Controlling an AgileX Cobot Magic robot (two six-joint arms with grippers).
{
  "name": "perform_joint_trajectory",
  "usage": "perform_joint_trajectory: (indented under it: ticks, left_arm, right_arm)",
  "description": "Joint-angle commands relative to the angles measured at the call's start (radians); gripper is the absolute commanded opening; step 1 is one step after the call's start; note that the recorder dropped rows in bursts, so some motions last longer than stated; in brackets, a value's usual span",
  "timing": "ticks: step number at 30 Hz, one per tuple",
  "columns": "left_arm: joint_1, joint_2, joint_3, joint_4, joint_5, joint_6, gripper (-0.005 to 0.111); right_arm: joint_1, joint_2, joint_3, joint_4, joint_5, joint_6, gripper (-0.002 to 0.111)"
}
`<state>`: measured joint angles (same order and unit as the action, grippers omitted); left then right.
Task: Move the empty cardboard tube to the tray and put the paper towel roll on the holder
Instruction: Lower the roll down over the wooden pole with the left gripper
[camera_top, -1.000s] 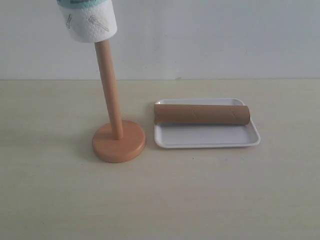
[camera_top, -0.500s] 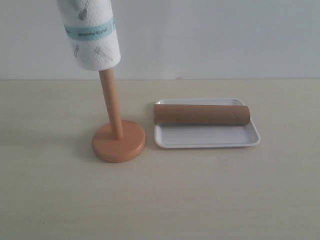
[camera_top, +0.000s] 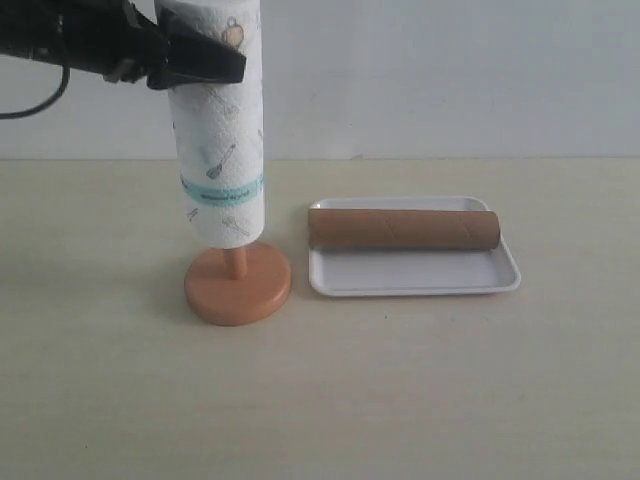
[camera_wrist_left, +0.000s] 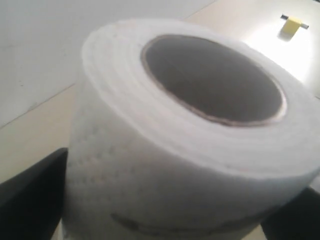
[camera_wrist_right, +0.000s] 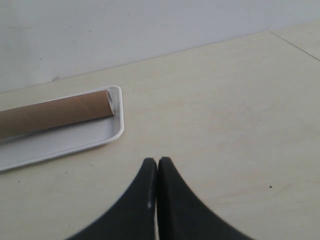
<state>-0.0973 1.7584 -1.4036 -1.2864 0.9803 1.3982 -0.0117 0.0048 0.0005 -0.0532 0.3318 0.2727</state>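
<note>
Now the left hand (camera_top: 205, 62) clasps the paper towel roll (camera_top: 222, 160), threaded on the holder (camera_top: 238, 288); right hand (camera_wrist_right: 158, 165) closed

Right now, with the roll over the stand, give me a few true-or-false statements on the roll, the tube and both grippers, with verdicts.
1. The plain brown cardboard tube lies on the flat white plastic tray. True.
2. The white printed paper towel roll sits fully down on the orange-tan wooden holder. False: a short stretch of pole shows between the roll and the disc base.
3. The left gripper is shut on the roll near its top. True.
4. The right gripper holds the tube. False: it is shut on nothing, over bare table beside the tray.
</note>
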Motion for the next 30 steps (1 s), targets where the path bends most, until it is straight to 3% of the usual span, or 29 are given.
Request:
perform_joint_trajectory:
  ticks: [1,6,26,30]
  left_arm:
    - [-0.008,0.026,0.06,-0.126,-0.019,0.149,0.004]
    - [-0.006,0.032,0.138,-0.268,-0.031,0.346,0.004]
    - [-0.006,0.033,0.206,-0.345,-0.136,0.409,0.004]
    - [-0.006,0.033,0.207,-0.331,-0.136,0.397,0.017]
  right_arm:
    - [-0.007,-0.005,0.0,-0.005,-0.01,0.001,0.0]
    - [-0.007,-0.005,0.0,-0.005,-0.01,0.001,0.0]
    - [-0.007,-0.005,0.0,-0.005,-0.006,0.001,0.0]
    - [-0.007,-0.005,0.0,-0.005,-0.006,0.001,0.0]
